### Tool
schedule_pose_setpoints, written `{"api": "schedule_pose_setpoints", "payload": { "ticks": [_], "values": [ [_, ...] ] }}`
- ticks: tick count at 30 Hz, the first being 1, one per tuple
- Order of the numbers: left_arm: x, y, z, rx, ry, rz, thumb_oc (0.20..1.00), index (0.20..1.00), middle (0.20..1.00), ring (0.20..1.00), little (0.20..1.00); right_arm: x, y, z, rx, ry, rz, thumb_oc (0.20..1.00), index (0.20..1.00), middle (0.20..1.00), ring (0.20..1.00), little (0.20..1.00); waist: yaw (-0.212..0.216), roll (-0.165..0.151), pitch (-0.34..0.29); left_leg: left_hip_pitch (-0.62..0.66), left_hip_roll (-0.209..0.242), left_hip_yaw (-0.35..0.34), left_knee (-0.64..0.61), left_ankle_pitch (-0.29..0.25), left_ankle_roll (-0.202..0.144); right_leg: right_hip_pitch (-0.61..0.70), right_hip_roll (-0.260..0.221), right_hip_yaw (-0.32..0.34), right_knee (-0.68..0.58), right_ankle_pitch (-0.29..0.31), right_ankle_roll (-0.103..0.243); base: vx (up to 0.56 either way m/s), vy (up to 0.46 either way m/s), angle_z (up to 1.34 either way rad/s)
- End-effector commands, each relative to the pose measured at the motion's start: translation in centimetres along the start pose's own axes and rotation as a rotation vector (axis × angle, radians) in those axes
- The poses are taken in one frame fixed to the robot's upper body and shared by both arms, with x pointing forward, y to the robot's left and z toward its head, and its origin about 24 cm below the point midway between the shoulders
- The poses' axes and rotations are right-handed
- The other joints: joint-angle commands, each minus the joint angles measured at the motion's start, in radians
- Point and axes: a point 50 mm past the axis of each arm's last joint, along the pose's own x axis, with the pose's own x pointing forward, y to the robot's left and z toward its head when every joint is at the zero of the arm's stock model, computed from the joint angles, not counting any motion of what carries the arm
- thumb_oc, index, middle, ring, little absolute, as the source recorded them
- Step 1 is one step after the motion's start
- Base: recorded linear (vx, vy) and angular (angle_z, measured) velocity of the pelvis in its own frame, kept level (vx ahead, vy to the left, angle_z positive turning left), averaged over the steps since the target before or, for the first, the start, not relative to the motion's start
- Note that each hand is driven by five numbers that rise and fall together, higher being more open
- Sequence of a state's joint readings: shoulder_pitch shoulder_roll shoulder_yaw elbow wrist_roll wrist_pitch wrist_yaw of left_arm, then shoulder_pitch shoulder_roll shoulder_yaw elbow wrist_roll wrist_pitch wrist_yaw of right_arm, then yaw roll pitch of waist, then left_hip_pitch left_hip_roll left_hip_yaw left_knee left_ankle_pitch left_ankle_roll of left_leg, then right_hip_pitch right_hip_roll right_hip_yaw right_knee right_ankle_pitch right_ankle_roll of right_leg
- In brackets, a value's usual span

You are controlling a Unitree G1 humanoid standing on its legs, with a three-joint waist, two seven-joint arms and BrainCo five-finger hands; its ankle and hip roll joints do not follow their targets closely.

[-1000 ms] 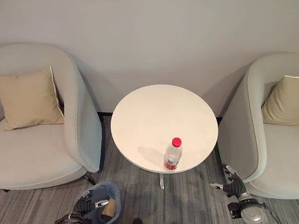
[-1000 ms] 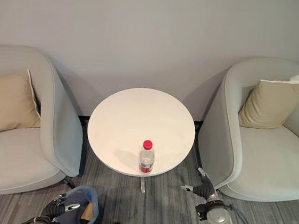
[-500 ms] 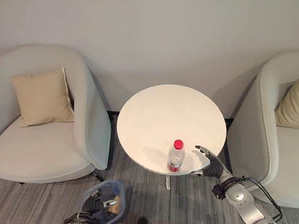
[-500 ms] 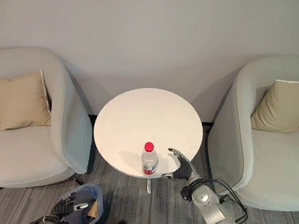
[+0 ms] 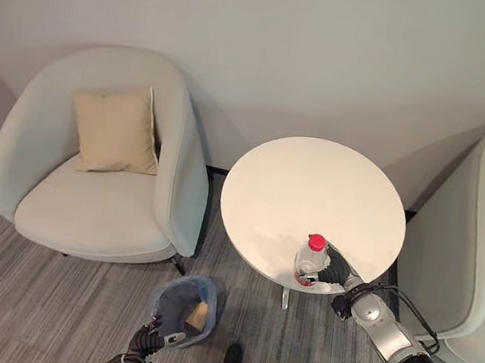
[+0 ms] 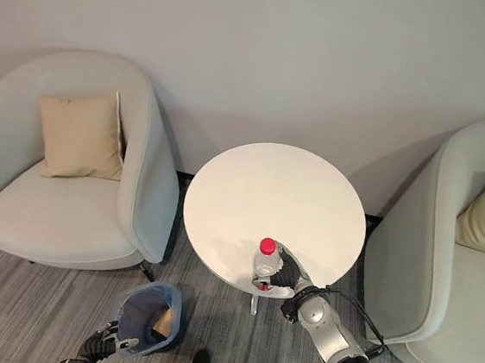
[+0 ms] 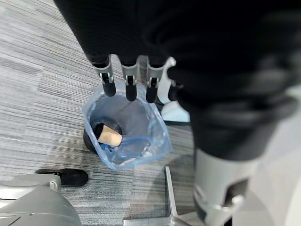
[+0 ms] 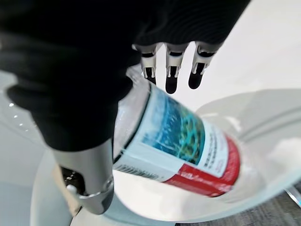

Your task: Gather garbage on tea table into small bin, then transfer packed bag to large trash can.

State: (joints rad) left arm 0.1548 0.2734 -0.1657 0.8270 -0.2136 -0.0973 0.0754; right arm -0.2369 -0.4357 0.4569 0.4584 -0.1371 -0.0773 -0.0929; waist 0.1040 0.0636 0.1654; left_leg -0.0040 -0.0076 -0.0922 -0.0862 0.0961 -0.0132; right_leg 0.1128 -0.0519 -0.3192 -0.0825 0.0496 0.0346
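Right hand (image 6: 285, 277) curls fingers loosely round the bottle (image 6: 266, 260) at the table's (image 6: 275, 202) six o'clock, to lift it binward.

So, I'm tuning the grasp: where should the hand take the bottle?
Round the labelled middle of the bottle, coming from the table's near right edge, where the right hand already is. It stands upright near that edge, sides clear.

White round table (image 5: 311, 189); on it, clear bottle (image 5: 309, 260) (red cap, blue-and-red label). Beside the table, blue-lined bin (image 5: 184, 307), striped grey carpet (image 5: 39, 299).
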Motion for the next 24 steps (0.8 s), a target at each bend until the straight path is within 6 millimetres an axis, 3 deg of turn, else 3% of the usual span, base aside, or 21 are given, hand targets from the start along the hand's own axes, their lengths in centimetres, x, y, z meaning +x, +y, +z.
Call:
{"api": "schedule_pose_setpoints", "payload": {
  "ticks": [1,8,12,18,21,24],
  "values": [
    [0.8,1.4,2.5,0.104,-0.085,0.004,1.0,1.0,1.0,1.0,1.0,1.5,-1.4,2.3,0.036,-0.075,-0.092,0.2,0.2,0.2,0.2,0.2,0.03,-0.039,-0.009,-0.004,0.001,0.076,-0.001,-0.037,-0.059,0.046,-0.017,0.038,0.022,-0.173,0.05,0.01,0.024,0.22],
    [0.6,2.0,2.2,0.081,-0.077,0.025,1.0,1.0,1.0,1.0,1.0,1.0,-3.3,2.5,0.111,-0.102,-0.187,0.2,0.2,0.2,0.2,0.2,0.034,-0.04,-0.01,-0.007,0.001,0.072,-0.001,-0.038,-0.062,0.049,-0.019,0.029,0.02,-0.174,0.05,0.0,0.013,0.05],
    [0.4,2.1,2.0,0.064,-0.072,0.034,1.0,1.0,1.0,1.0,1.0,-1.0,-4.9,3.8,0.135,-0.217,-0.225,0.2,0.2,0.2,0.2,0.2,0.009,-0.048,-0.013,0.014,0.011,0.083,-0.001,-0.043,-0.064,0.06,-0.015,0.044,0.028,-0.18,0.046,-0.03,-0.028,-0.03],
    [0.5,1.1,2.4,0.016,-0.086,0.017,1.0,1.0,1.0,1.0,1.0,-3.4,-4.2,4.7,0.255,-0.312,-0.206,0.2,0.2,0.2,0.2,0.2,-0.016,-0.051,-0.003,-0.019,0.035,0.091,0.07,-0.033,-0.09,0.075,0.003,0.044,0.047,-0.204,0.022,-0.11,-0.07,0.02],
    [0.6,0.5,2.4,0.009,-0.086,0.0,1.0,1.0,1.0,1.0,1.0,-3.7,-4.0,4.5,0.27,-0.307,-0.209,0.2,0.2,0.2,0.2,0.2,-0.006,-0.051,0.018,-0.087,0.031,0.094,0.136,-0.023,-0.102,0.073,0.001,0.005,0.063,-0.215,0.01,-0.13,-0.038,0.52],
    [0.6,0.0,2.4,0.027,-0.09,-0.021,1.0,1.0,1.0,1.0,1.0,-3.9,-4.5,4.5,0.234,-0.311,-0.23,0.2,0.2,0.2,0.2,0.2,-0.005,-0.054,0.023,-0.123,0.034,0.131,0.181,-0.029,-0.093,0.077,-0.011,-0.041,0.062,-0.217,0.008,-0.05,0.018,0.83]
  ]
}}
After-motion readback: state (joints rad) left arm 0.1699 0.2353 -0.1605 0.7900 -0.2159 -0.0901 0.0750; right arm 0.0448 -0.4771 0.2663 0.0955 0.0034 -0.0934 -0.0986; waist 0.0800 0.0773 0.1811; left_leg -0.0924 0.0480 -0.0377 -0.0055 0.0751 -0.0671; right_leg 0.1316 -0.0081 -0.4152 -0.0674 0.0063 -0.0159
